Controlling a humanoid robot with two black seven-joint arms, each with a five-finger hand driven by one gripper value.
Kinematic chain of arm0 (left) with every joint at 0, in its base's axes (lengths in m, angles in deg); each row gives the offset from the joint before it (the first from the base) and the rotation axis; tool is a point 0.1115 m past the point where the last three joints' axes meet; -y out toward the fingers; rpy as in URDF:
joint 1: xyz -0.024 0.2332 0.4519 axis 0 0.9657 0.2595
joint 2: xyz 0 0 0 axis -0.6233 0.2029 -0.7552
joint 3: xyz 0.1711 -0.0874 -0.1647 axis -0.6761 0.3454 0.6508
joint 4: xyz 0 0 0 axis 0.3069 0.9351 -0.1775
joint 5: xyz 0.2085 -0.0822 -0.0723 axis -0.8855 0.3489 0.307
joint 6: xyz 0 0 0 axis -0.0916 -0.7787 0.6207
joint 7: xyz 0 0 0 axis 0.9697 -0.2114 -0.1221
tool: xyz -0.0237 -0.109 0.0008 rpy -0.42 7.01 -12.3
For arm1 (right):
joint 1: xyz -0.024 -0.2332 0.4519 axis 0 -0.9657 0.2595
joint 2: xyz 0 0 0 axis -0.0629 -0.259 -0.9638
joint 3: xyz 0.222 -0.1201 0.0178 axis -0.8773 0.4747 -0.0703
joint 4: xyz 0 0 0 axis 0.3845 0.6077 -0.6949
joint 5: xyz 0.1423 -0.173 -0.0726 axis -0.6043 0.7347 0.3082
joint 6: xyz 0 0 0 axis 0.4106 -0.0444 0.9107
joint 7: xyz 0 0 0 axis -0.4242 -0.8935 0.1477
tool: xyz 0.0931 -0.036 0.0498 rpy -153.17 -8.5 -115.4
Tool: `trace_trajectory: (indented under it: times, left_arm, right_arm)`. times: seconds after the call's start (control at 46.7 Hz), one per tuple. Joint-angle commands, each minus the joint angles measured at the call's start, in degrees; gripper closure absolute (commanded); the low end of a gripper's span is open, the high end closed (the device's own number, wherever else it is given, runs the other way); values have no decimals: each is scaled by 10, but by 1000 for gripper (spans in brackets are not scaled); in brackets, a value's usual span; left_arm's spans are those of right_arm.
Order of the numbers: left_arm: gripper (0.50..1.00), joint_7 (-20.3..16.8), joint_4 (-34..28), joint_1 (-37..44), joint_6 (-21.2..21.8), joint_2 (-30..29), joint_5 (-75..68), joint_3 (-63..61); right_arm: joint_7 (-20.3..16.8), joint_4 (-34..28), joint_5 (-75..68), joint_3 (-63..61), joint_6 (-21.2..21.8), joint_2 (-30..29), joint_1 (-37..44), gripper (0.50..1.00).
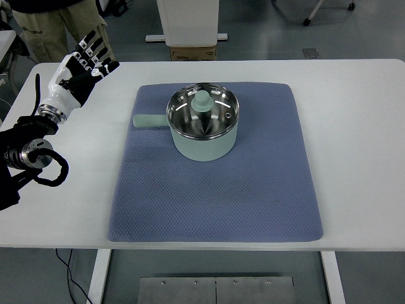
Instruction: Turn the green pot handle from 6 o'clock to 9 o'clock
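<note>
Top view. White table, seen steeply from above, covered over its middle by a blue-grey quilted mat.

Green pot: upright on the mat, in the upper half, slightly left of the mat's centre line. Pale green outer wall, polished steel interior. Small pale green knob visible inside the rim near 12 o'clock of the pot, with a dark cone-shaped reflection below it.

Pot handle: pale green, straight, projecting from the pot wall toward 9 o'clock, lying just above the mat and short of the mat's left edge.

Left hand: white and black, at 10 o'clock from the pot, over bare table near the far left corner, well apart from the handle. Fingers extended and spread, pointing toward 1 o'clock, holding nothing. Forearm entering from the left edge, with a black cable loop attached to it above the table at 8 o'clock from the pot.

Right arm: not visible.

Beyond the far table edge: a person's legs in khaki trousers at 11 o'clock, a white pedestal with a cardboard box at 12 o'clock, grey floor.
</note>
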Motion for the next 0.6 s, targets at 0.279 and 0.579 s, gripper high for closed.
trace_trajectory:
  times: [0.279,0.579]
  left_arm:
    - [500,0,0,38,-3,3,2,60]
    - [500,0,-17,60,-5,38,2,110]
  right_arm:
    - [0,0,0,0,0,0,0,500]
    - [0,0,0,0,0,0,0,500]
